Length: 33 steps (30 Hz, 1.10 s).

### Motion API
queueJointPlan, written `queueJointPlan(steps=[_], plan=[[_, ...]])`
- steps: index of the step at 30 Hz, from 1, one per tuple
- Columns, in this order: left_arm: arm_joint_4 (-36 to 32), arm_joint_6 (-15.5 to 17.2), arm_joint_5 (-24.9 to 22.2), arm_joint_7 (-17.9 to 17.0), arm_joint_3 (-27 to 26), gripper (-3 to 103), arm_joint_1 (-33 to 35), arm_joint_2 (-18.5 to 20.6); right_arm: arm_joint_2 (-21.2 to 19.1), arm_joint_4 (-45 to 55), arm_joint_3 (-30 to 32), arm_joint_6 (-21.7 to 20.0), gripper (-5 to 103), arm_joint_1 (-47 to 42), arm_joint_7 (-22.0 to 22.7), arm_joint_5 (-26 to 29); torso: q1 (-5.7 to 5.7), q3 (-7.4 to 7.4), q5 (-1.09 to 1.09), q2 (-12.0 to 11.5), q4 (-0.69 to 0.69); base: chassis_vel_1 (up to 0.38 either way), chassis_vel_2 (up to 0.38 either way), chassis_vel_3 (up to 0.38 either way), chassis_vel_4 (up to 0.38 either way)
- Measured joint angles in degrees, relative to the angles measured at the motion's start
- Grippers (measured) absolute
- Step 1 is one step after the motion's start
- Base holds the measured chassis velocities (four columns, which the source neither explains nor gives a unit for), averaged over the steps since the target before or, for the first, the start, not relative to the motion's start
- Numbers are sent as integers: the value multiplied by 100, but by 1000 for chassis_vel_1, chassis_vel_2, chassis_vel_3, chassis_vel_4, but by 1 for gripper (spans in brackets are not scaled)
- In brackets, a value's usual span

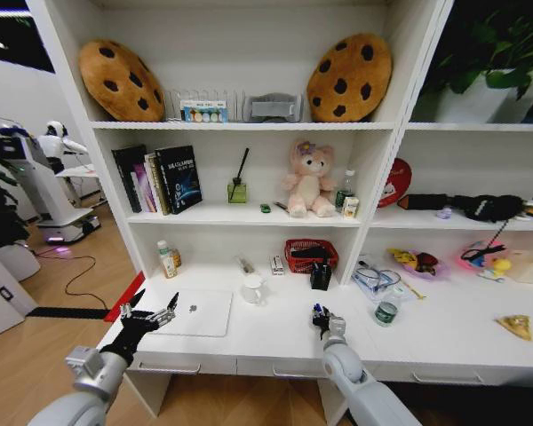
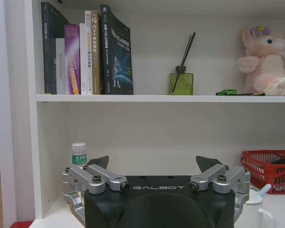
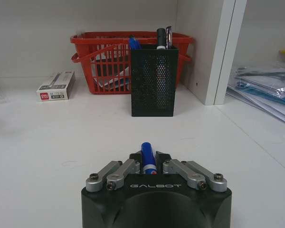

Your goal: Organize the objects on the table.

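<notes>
Currently the right gripper [image 3: 148, 159] clamps a light, rigid blue-capped marker [image 3: 147, 156] mid-barrel; the left gripper [image 2: 153, 166] hovers released.

We see white shelving [image 1: 382, 124] against a white wall, a wooden floor [image 1: 44, 364] below, and leafy plants [image 1: 489, 53] at upper right.

Each wrist view shows a glossy black housing with "GALBOT" lettered in pale grey across its front edge. On the left gripper [image 2: 152, 164], brushed silver linkage bars sit on either side of that lettering, fastened with dark round-headed screws and ending in black wedge-shaped fingertips [image 2: 206, 163]; the right gripper [image 3: 149, 158] has the same silver bars and screws. From the head camera, both arms are smooth light-grey tubes leading to black grippers.
</notes>
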Motion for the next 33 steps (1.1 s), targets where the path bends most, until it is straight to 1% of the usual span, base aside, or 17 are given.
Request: queueJointPlan(steps=[1,4,7,9,11,12,13,15,16,17,19,20,22,24,26,30,33], plan=[[0,0,0,0,0,100,0,0,-31,28,9,-12,14,0,-9,15,0,1,1,-1,0,0,0,0,0],[0,0,0,0,0,100,0,0,-67,56,27,-14,13,3,-50,11,1,1,2,-2,0,0,0,0,0],[0,0,0,0,0,100,0,0,-99,71,77,135,13,46,-184,-149,1,3,4,-3,-3,0,0,0,0],[0,0,0,0,0,100,0,0,-155,199,173,526,13,202,-411,-514,2,2,2,-3,-1,0,0,0,0],[0,0,0,0,0,100,0,0,-173,225,191,599,13,251,-451,-582,2,2,2,-3,-1,0,0,0,0],[0,0,0,0,0,100,0,0,-252,281,261,838,13,485,-618,-799,2,2,3,-3,-1,0,0,0,0],[0,0,0,0,0,100,0,0,-252,281,261,838,13,485,-618,-799,2,2,3,-3,-1,0,0,0,0],[0,0,0,0,0,100,0,0,-373,27,358,1306,13,1140,-962,-1304,1,1,-2,-2,0,0,0,0,0],[0,0,0,0,0,100,0,0,-373,27,358,1306,13,1140,-962,-1304,1,1,-2,-2,0,0,0,0,0],[0,0,0,0,0,100,0,0,-371,-288,367,1531,13,1461,-1083,-1534,2,1,1,-2,0,0,0,0,0],[0,0,0,0,-1,100,0,0,-369,-351,367,1569,13,1519,-1103,-1569,1,1,1,-2,0,0,0,0,0],[0,0,0,-1,0,100,0,0,-340,-800,378,1782,13,1940,-1247,-1815,2,2,-2,-3,1,0,0,0,0],[0,0,0,2,1,100,0,0,-315,-1012,367,1854,13,2137,-1300,-1896,2,1,0,-2,0,0,0,0,0],[0,0,0,0,1,100,0,0,-188,-1636,322,2050,13,2675,-1424,-2098,2,1,-1,-2,0,0,0,0,0],[0,0,0,0,0,100,0,0,97,-2504,232,2335,13,3149,-1620,-2426,2,2,2,-2,0,0,0,0,0],[0,0,0,0,0,100,0,0,358,-2913,173,2393,13,3279,-1694,-2509,2,1,-2,-2,0,0,0,0,0],[0,0,0,0,0,100,0,0,555,-3269,173,2609,13,3296,-1801,-2742,1,1,0,-1,0,0,0,0,0]])
